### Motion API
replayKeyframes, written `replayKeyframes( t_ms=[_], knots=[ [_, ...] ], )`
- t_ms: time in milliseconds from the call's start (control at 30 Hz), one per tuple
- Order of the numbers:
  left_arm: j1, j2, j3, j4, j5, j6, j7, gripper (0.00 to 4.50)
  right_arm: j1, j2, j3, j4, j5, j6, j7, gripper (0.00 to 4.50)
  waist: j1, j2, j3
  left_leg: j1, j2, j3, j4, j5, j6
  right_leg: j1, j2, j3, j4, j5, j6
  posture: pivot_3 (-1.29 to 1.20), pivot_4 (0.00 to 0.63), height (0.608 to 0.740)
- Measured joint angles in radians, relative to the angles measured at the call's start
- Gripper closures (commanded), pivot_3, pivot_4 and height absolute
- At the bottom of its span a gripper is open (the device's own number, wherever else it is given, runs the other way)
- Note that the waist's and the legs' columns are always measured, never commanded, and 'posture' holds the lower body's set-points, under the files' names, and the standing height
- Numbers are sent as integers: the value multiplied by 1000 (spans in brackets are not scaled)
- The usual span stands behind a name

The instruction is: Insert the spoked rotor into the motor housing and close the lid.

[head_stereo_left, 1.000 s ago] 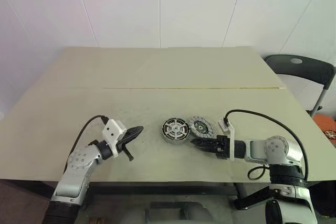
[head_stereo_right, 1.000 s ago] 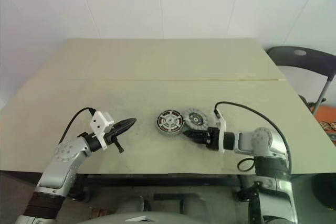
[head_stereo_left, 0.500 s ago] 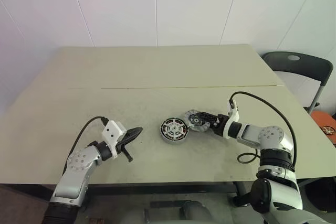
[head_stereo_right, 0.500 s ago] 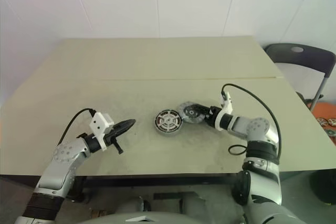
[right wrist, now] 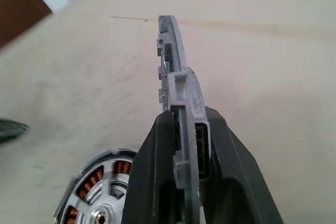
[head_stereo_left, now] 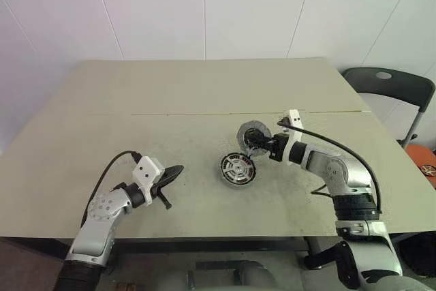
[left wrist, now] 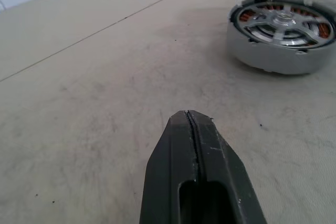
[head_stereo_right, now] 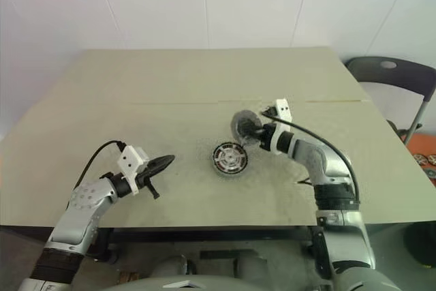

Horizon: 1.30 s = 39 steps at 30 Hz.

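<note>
Gripping the lid (head_stereo_left: pixel 251 134) on edge, the right gripper (head_stereo_left: pixel 259 145) holds it upright, clear of the desk (head_stereo_left: pixel 204 93), just beyond the housing (head_stereo_left: pixel 238 169). We find the housing flat on the desk with the rotor (left wrist: pixel 285 20) seated inside. Left of the housing, we note the left gripper (head_stereo_left: pixel 178 169) closed on nothing.

Left arm bent at the elbow, forearm angled forward and inward, low over the table; left gripper (head_stereo_left: pixel 174 172) with both fingers pressed together, empty. Right arm extended forward and inward, wrist raised clear of the table; right gripper (head_stereo_left: pixel 257 143) clamped on the rim of the lid (head_stereo_left: pixel 249 133), holding it on edge, lifted.
</note>
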Motion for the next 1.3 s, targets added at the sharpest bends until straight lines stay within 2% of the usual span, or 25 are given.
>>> replayKeyframes(
  t_ms=[233, 433, 767, 933, 967, 1033, 1200, 1300],
  knots=[
    [-5, 0, -3, 4, 10, -7, 1, 4500, 65, -76, 121, -70, -132, -320, 139, 4369, 0, 0, 0, 1, 0, 0, -1, 0, 0, 1, 0, 0, 0, 0, 0, 0, 0, 740],
    [-6, 0, -3, 9, 12, -9, 2, 4500, 98, -109, 170, -34, -244, -555, 185, 4369, 0, 0, 0, 2, 1, 0, 0, 0, 0, 2, 0, 0, 1, 0, 0, 0, 0, 740],
    [-15, 0, -6, 30, 13, -10, 1, 4500, 107, -117, 230, 38, -402, -771, 172, 4369, 0, 0, 0, 3, 1, 0, 1, 0, 0, 2, 0, 0, 1, 0, 0, 0, 0, 740],
    [-26, 0, -11, 35, 14, -12, 1, 4500, 109, -125, 221, 27, -362, -737, 236, 4369, 1, -1, 0, 4, 1, -1, 0, 0, 0, 3, 0, 0, 2, 0, 0, 0, 0, 740],
    [-26, 0, -11, 38, 15, -13, 2, 4500, 116, -129, 213, 12, -329, -707, 266, 3634, 1, -1, -1, 4, 1, -1, 0, 0, 0, 3, 0, 0, 1, 0, 0, 0, 0, 740],
    [-28, 0, -11, 41, 18, -13, 2, 4500, 136, -126, 210, -22, -263, -644, 322, 3117, 1, -1, 0, 4, 1, -1, 0, 0, 0, 3, 0, 0, 2, 0, 0, 0, 0, 740],
    [-31, 0, -12, 41, 19, -13, 2, 4500, 147, -126, 206, -69, -159, -471, 379, 1435, 4, -1, 0, 4, 1, -1, 3, 0, 0, 4, 0, 0, 3, 0, 0, 0, 0, 740],
    [-35, 0, -13, 41, 22, -13, 1, 4500, 133, -121, 195, -78, -123, -411, 370, 1435, 7, -1, 0, 4, 1, -1, 4, 0, 0, 4, 0, 0, 3, 0, 0, 0, 0, 740]
  ],
)
